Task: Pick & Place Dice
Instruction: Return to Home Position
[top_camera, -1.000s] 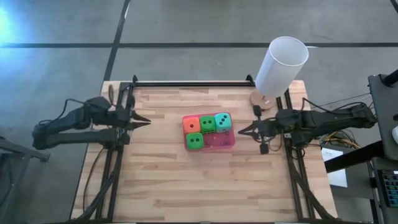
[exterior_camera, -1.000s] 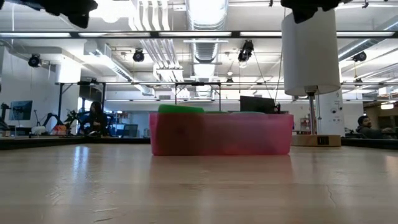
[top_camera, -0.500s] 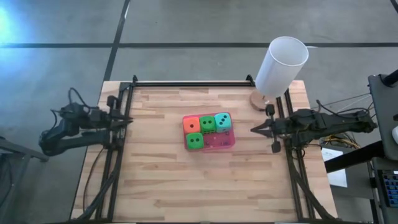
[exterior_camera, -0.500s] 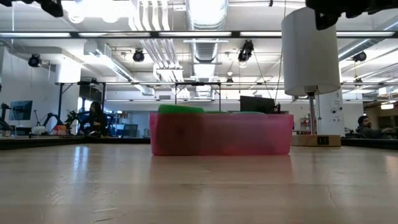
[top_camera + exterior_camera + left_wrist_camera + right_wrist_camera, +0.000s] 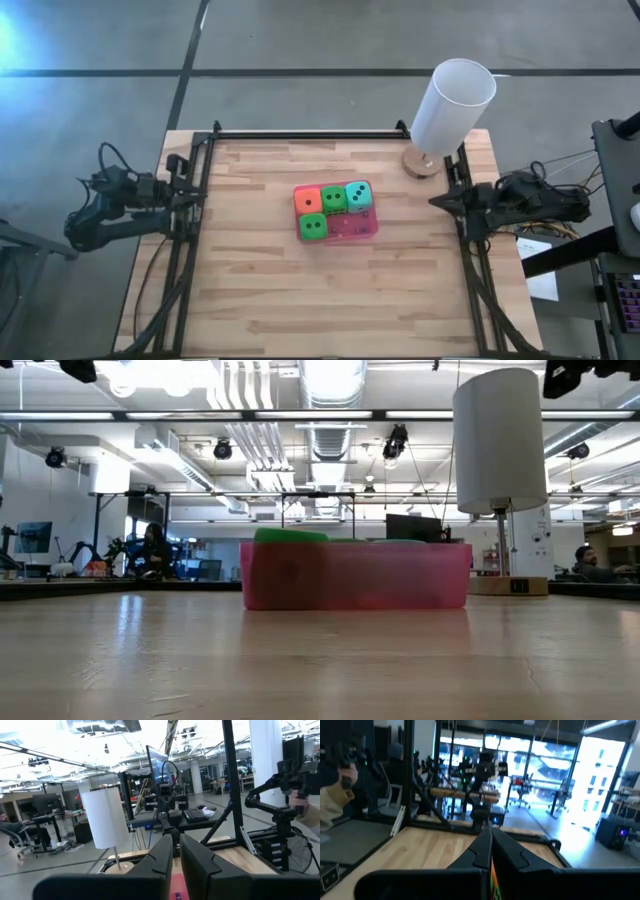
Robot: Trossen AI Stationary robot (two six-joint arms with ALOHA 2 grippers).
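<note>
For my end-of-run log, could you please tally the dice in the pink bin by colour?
Green dice: 2
Orange die: 1
Teal die: 1
Total: 4 dice, all in the pink bin.

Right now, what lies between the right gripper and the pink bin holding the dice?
Only bare wooden tabletop. In the high view the right gripper sits at the table's right edge, with nothing between it and the pink bin.

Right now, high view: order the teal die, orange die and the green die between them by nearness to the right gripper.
1. teal die, row's right end, toward the right gripper
2. green die, row's middle
3. orange die, left end
</note>
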